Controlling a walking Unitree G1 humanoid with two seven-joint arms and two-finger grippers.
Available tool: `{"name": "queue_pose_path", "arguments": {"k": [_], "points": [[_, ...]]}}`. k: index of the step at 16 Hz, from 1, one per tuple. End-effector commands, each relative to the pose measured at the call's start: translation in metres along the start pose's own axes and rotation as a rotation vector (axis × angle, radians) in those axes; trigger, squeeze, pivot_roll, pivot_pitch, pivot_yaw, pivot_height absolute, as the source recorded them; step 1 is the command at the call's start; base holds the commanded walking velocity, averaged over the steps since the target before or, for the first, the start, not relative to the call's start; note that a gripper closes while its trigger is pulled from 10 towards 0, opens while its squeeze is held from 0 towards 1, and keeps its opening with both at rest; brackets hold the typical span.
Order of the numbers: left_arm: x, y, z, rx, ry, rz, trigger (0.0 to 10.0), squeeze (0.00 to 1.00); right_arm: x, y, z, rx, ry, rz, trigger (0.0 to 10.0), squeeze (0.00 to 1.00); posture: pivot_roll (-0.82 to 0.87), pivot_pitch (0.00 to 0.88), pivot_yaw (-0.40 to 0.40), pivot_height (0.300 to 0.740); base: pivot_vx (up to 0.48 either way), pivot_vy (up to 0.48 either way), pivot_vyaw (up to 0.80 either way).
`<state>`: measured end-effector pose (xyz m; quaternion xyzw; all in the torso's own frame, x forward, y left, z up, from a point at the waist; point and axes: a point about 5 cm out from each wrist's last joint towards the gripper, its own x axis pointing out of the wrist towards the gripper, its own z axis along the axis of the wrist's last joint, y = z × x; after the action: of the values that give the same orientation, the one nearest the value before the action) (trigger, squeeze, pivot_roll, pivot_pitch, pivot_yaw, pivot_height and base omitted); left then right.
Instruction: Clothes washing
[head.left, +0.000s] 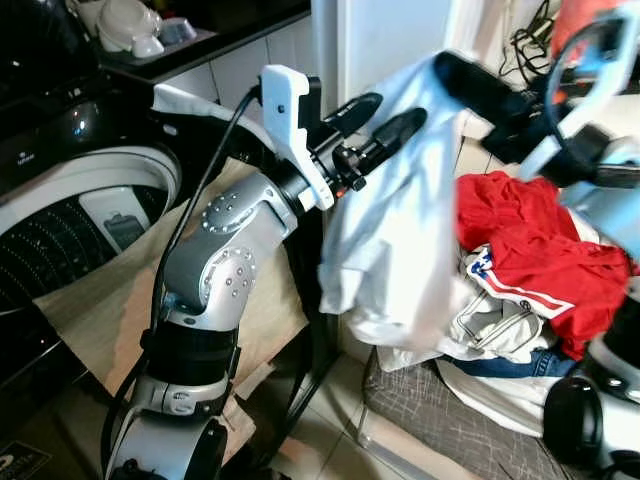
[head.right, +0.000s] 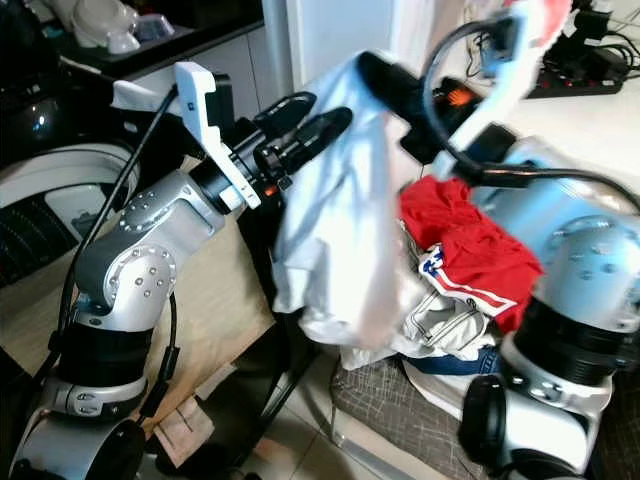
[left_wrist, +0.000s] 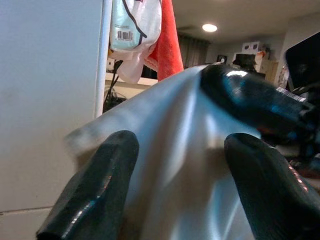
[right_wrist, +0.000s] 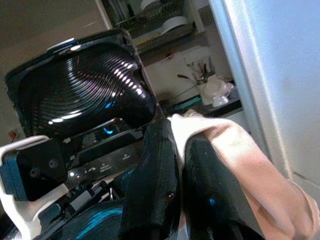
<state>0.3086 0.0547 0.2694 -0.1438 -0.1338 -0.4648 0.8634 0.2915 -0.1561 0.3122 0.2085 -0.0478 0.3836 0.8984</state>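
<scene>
The right gripper (head.left: 455, 70) has its jaws clenched on the top edge of a white garment (head.left: 390, 220), which hangs free below them, lifted above the laundry pile (head.left: 520, 270) of red and white clothes. The left gripper (head.left: 385, 125) stands with its jaws released, fingers apart and level with the cloth's upper fold; in the left wrist view the white fabric lies just ahead of, and partly between, the two black fingers (left_wrist: 95, 185).

The washing machine (head.left: 70, 220) sits open well off to the left gripper's far side. Judging from this, the step is a transfer toward the drum. To do it well, the left jaws should close on a thick fold near the right jaws before these let go, so the garment does not slump back onto the pile.
</scene>
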Motion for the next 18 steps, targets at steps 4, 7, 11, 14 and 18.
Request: {"name": "queue_pose_path", "arguments": {"k": [4,7,11,14,18], "points": [[0.002,0.001,-0.012,0.063,0.103,0.041,10.0,0.9,0.01,0.019,-0.002,0.021,-0.013,0.111,0.0,0.0,-0.07,0.0,0.053,0.74,0.0,0.0,0.0],[0.0,0.005,-0.02,0.079,0.161,0.073,10.0,0.0,0.011,0.023,0.001,0.029,-0.03,0.124,0.0,0.0,-0.07,0.0,0.061,0.74,0.0,0.0,0.0],[0.001,0.004,-0.018,0.064,0.147,0.046,0.0,0.0,0.009,0.025,0.001,0.026,-0.04,0.122,0.0,0.0,-0.07,0.0,0.064,0.74,0.0,0.0,0.0],[-0.002,0.007,-0.018,0.095,0.157,0.052,0.0,0.0,0.009,0.025,0.001,0.02,-0.04,0.114,0.0,0.0,-0.07,0.0,0.064,0.74,0.0,0.0,0.0],[-0.003,0.011,-0.017,0.098,0.155,0.079,0.0,0.0,0.008,0.025,0.0,0.007,-0.029,0.097,0.0,0.0,-0.07,0.0,0.064,0.74,0.0,0.0,0.0]]}}
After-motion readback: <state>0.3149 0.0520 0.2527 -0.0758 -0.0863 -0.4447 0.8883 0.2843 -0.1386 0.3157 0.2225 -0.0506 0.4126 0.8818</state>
